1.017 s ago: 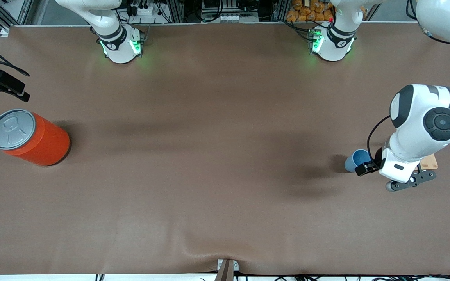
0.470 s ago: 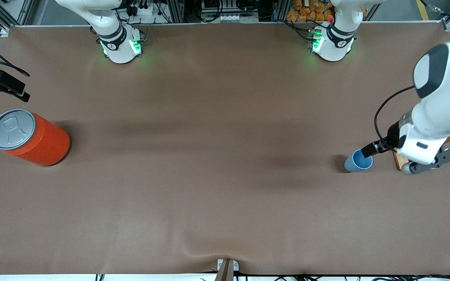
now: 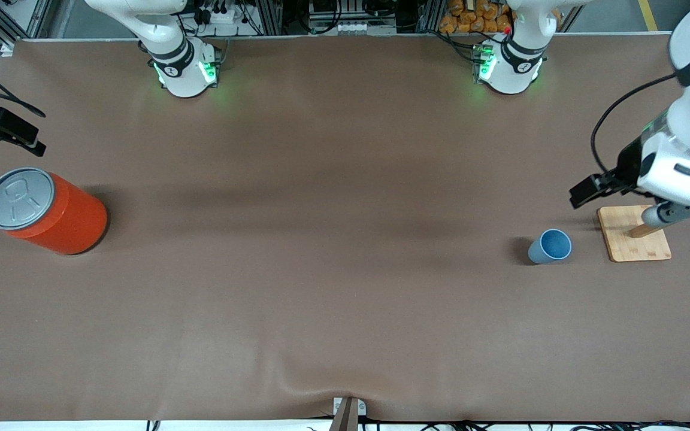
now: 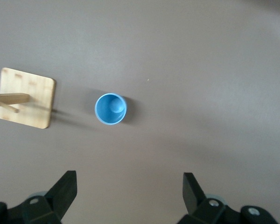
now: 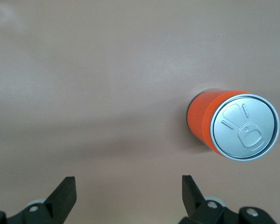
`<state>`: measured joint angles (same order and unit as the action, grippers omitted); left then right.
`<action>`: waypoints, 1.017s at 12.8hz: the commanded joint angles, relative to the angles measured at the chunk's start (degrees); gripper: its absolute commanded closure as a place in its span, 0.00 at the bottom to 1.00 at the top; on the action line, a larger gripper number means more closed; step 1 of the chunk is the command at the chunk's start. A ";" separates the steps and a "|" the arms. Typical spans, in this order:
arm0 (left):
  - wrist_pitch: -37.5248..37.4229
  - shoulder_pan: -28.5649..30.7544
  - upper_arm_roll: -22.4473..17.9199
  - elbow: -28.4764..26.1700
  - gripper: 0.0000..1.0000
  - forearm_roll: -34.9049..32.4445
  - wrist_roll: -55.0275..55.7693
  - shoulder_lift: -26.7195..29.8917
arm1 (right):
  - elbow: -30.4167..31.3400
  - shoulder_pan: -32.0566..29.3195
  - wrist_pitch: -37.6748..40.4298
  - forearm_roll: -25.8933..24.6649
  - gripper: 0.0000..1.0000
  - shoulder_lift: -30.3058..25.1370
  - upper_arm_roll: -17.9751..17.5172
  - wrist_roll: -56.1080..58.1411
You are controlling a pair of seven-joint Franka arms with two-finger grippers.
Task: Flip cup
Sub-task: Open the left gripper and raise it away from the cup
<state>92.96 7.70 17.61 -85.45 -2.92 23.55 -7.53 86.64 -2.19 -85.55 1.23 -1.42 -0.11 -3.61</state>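
The cup, a small matte light-blue tapered tumbler, is seen upright, mouth up, on the brown tabletop beside a square wooden stand. The left gripper is held over it, fingers spread wide and empty. The right gripper, equally wide, waits near a glossy orange can.

Cup – plain light blue, brighter blue inside. Can – orange body, grey lid. Desk – flat brown. Small board – pale wood. Left gripper, right gripper – black.
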 commanded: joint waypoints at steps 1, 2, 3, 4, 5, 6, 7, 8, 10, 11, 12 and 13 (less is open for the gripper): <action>-2.78 2.57 -0.12 1.77 0.00 0.98 -7.62 1.98 | -1.12 -0.80 0.73 0.18 0.00 0.45 -0.50 0.89; -2.87 2.75 -0.12 1.77 0.00 1.16 -9.90 2.25 | -1.21 -0.71 0.56 0.27 0.00 0.45 -0.50 0.88; -2.87 3.45 -0.12 1.77 0.00 1.24 -12.45 2.69 | -1.21 -0.80 0.56 0.27 0.00 0.45 -0.50 0.88; -2.87 3.98 -0.12 1.77 0.00 1.25 -13.26 3.04 | -1.21 -0.80 0.73 0.27 0.00 0.45 -0.50 0.88; -4.00 4.16 -0.12 1.77 0.00 1.42 -13.35 3.74 | -1.21 -0.88 0.65 0.27 0.00 0.45 -0.50 0.80; -5.14 3.29 -0.38 1.51 0.00 1.42 -13.44 4.79 | -1.21 -0.88 0.47 0.36 0.00 0.45 -0.50 0.71; -6.11 2.24 -1.26 1.08 0.00 1.42 -13.27 5.85 | -1.21 -0.97 0.21 0.36 0.00 0.54 -0.50 0.71; -6.21 -0.12 -3.35 1.07 0.00 1.42 -13.09 5.94 | -1.21 -1.06 0.12 0.36 0.00 0.54 -0.50 0.80; -8.04 -5.31 -9.06 1.07 0.00 1.42 -13.27 6.38 | -1.21 -0.80 0.47 0.36 0.00 0.54 -0.50 0.71; -8.31 -7.33 -11.09 0.98 0.00 1.42 -13.35 6.99 | -1.21 -0.80 0.64 0.36 0.00 0.54 -0.50 0.71; -8.40 -8.31 -12.15 0.46 0.00 1.42 -13.18 7.78 | -1.21 -0.88 0.64 0.44 0.00 0.54 -0.50 0.71; -8.40 -8.49 -12.16 -1.20 0.00 1.51 -12.92 9.27 | -1.21 -0.88 0.64 0.36 0.00 0.54 -0.50 0.71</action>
<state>85.17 0.63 7.04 -84.06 -2.52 11.06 -1.34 86.62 -2.19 -85.63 1.23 -1.41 -0.12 -3.61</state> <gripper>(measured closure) 0.000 0.000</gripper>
